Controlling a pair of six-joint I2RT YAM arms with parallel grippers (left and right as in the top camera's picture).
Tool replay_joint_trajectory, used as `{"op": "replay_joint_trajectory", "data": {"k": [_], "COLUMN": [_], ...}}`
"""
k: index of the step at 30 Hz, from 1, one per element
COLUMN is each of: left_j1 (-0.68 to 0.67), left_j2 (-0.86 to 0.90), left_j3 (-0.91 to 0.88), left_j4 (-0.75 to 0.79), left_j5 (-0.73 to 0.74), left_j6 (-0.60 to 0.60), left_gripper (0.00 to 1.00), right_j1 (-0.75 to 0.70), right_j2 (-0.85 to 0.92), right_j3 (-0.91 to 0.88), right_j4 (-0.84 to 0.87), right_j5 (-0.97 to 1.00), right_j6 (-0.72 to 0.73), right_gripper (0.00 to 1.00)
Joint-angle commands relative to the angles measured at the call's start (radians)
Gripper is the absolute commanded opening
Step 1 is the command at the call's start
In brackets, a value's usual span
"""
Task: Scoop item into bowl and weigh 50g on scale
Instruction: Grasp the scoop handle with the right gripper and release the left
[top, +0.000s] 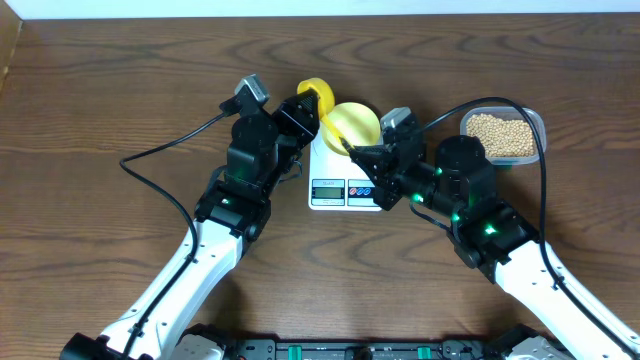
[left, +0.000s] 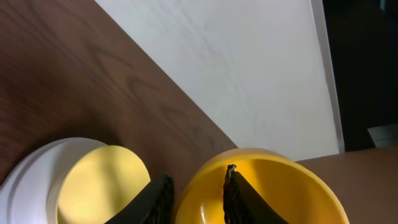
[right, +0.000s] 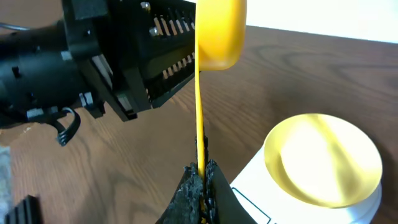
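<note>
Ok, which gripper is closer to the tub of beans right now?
Right. The right gripper, pinching the scoop by its handle over the scale, has the tub of beans off to its right. The left gripper straddles the scoop's head beyond the bowl, farther away.

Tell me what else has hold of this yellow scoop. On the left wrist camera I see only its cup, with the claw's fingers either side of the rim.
Observer: The right claw is shut on the scoop, gripping the thin handle at the end far from the cup.
Operator: And where are the beans it is meant to pick up?
Observer: From overhead, the beans lie in a clear tub, off to the right of the scale.
</note>
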Motion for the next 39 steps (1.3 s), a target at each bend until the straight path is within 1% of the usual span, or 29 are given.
{"op": "replay_joint_trajectory", "data": {"k": [1,4,9,11,13,21,24,27,33,35,39], "left_j1": [0.005,0.004,0.004,0.004,0.004,0.004,0.005,0.004,0.004,0.005,0.004], "left_j2": [-0.007,-0.007,-0.007,-0.007,-0.007,-0.007,-0.007,-0.007,-0.007,-0.007,-0.007], "left_j3": [0.002,0.002,0.002,0.002,0.002,0.002,0.002,0.002,0.002,0.002,0.002], "left_j4": [0.0,0.0,0.0,0.0,0.0,0.0,0.001,0.004,0.004,0.003,0.004], "left_j5": [-0.031,-0.031,-0.031,-0.033,-0.034,-0.057,-0.06,-0.06,-0.064,-0.079,-0.078], "left_j6": [0.011,0.01,0.01,0.012,0.043,0.046,0.048,0.088,0.102,0.137,0.137], "left_gripper": [0.29,0.29,0.29,0.29,0.28,0.28,0.29,0.28,0.28,0.25,0.21], "right_j1": [0.0,-0.001,-0.001,0.0,0.0,0.0,-0.002,-0.002,-0.001,-0.001,0.0], "right_j2": [-0.002,-0.002,-0.002,-0.002,-0.002,-0.008,-0.009,-0.009,-0.022,-0.05,-0.087], "right_j3": [0.008,0.008,0.008,0.008,0.008,0.008,0.008,0.008,0.008,0.008,0.008], "right_j4": [-0.003,-0.003,-0.005,-0.005,-0.005,-0.011,-0.033,-0.067,-0.068,-0.068,-0.089], "right_j5": [-0.011,-0.009,0.082,0.082,0.082,-0.005,0.016,0.04,0.03,0.03,0.003], "right_j6": [-0.066,-0.071,-0.085,-0.092,-0.092,-0.092,-0.12,-0.13,-0.129,-0.129,-0.129], "right_gripper": [0.01,0.01,0.01,0.01,0.01,0.01,0.01,0.01,0.01,0.01,0.01]}}
